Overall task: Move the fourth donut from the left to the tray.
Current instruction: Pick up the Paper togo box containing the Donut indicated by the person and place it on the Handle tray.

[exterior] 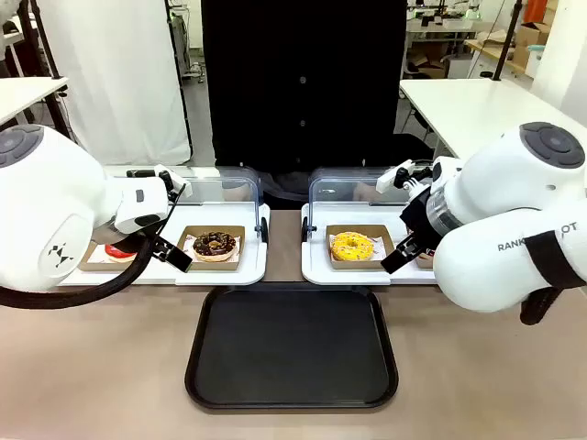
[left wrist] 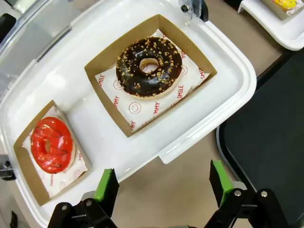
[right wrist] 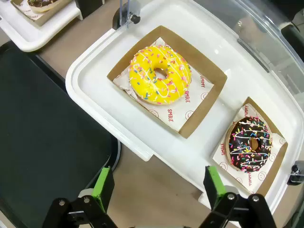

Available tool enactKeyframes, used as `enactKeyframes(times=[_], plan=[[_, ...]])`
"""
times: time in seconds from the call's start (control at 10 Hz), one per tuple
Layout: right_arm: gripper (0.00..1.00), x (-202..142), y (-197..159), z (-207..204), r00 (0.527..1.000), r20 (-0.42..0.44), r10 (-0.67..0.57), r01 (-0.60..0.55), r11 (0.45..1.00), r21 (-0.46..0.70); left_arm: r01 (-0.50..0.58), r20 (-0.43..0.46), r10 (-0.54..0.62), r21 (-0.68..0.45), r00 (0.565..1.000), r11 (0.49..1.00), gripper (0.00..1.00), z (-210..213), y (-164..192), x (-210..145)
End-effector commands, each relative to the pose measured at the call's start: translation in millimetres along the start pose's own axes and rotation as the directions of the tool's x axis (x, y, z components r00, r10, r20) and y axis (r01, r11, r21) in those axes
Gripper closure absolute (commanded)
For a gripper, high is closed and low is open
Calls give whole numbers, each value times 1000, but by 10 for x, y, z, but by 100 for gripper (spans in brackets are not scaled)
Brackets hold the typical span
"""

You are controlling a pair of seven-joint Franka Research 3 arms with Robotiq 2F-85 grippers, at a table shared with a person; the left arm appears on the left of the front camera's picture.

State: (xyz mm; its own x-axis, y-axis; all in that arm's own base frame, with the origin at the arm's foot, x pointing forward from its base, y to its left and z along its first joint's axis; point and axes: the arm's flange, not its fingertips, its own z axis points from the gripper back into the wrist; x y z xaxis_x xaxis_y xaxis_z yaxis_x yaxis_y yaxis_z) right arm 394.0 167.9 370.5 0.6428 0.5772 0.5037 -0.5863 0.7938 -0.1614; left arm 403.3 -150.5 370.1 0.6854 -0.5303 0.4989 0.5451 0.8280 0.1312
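1. Front view: the black tray (exterior: 292, 353) lies in the lower middle, bare and ready for a donut.
2. Left wrist view: the left gripper (left wrist: 164, 183) is spread wide and holds nothing. It hangs by the crumb donut (left wrist: 149, 67), the wrong one.
3. Right wrist view: the right gripper (right wrist: 157, 183) is spread wide, holding nothing. The fourth donut (right wrist: 250, 144) sits in its brown dish (right wrist: 274, 167), lower right, so this arm looks best placed to fetch it.

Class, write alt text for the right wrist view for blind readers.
The right gripper hangs open near a white display tray holding a yellow donut and the fourth donut, chocolate with stripes. The black tray lies beside it.
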Motion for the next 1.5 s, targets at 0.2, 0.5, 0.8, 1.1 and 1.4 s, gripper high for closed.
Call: enactKeyframes(times=[0.2,0.5,0.8,1.1,1.4], plan=[[0,1,0,0,1000,0,0,0,1000,0,0,0,0,0,1000,1000,0,2,0,1],[0,1,0,0,1000,0,0,0,1000,0,0,0,0,0,1000,1000,0,2,0,1],[0,1,0,0,1000,0,0,0,1000,0,0,0,0,0,1000,1000,0,2,0,1],[0,308,-280,532,997,64,-49,47,999,26,1,38,3,-97,999,995,0,480,366,146],[0,462,-912,1198,987,133,-93,76,989,128,11,107,13,-216,994,976,0,1218,1088,141]])
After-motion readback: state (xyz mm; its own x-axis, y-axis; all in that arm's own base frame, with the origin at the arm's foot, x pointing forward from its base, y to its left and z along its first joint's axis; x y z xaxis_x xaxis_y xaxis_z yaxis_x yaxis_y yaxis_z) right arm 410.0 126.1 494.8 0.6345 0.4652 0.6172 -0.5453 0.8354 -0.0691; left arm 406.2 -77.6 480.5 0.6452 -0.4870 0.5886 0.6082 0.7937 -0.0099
